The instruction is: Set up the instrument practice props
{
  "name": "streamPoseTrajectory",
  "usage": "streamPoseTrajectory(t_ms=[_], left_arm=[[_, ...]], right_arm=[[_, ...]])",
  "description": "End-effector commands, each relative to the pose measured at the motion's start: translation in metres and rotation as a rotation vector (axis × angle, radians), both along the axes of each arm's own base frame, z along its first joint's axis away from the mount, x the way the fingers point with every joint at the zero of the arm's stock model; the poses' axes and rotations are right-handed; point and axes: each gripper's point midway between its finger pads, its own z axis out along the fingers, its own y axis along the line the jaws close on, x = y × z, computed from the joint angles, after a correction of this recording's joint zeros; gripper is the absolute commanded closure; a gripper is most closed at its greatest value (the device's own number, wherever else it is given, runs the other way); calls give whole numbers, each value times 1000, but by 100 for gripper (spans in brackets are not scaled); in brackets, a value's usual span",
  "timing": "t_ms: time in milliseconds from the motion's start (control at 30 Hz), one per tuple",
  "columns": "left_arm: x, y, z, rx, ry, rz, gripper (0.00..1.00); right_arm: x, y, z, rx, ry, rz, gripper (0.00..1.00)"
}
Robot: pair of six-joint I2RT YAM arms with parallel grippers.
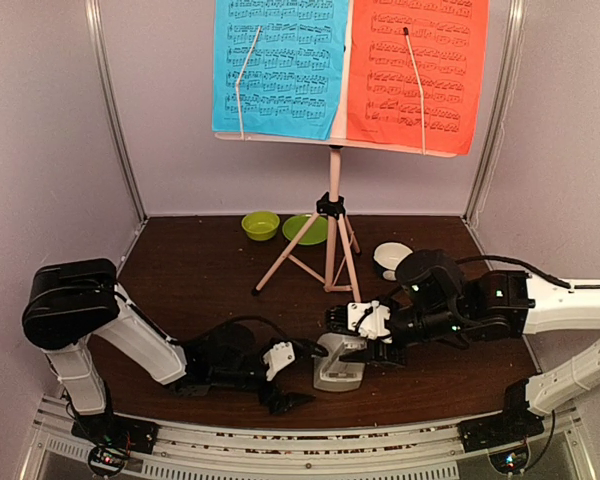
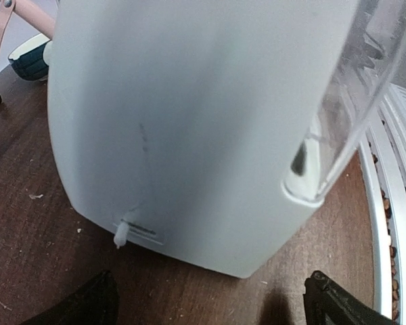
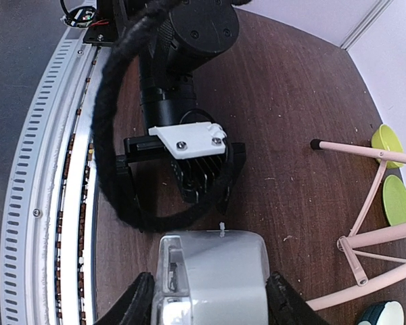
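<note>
Metronome [image 1: 338, 368], cream, clear cover: front of surface [image 1: 200, 280].
We log it well apart from the music stand [image 1: 332, 215]; the right gripper [image 3: 211, 281] jaws clamp its two sides, while the left gripper [image 1: 298, 375] jaws gape wide just beside it, holding nothing.

The pale pink tripod music stand [image 1: 333, 180] stands upright at the back of the table [image 1: 180, 270], with a blue sheet [image 1: 280, 65] on the left of its desk and a red sheet [image 1: 420, 70] on the right. The cream metronome [image 1: 338, 366] with its clear cover stands upright near the front edge.
</note>
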Motion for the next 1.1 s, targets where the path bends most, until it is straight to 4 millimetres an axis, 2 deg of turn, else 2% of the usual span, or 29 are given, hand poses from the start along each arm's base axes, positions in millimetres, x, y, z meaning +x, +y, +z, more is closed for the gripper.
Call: streamPoseTrajectory(t_ms=[0,300,533,733,1067], left_arm=[[2,-20,18,-91,7,-11,2],[6,-27,22,-92,-15,-12,3],[0,-27,16,-65,-9,-49,19],[0,-23,13,-62,-3,-41,21],[1,-19,11,-54,1,-26,32]], right_arm=[[8,17,38,138,-48,1,100],[7,25,35,130,-32,24,100],[8,26,35,125,-34,22,100],[9,28,35,124,-37,25,100],[9,30,34,123,-35,29,100]])
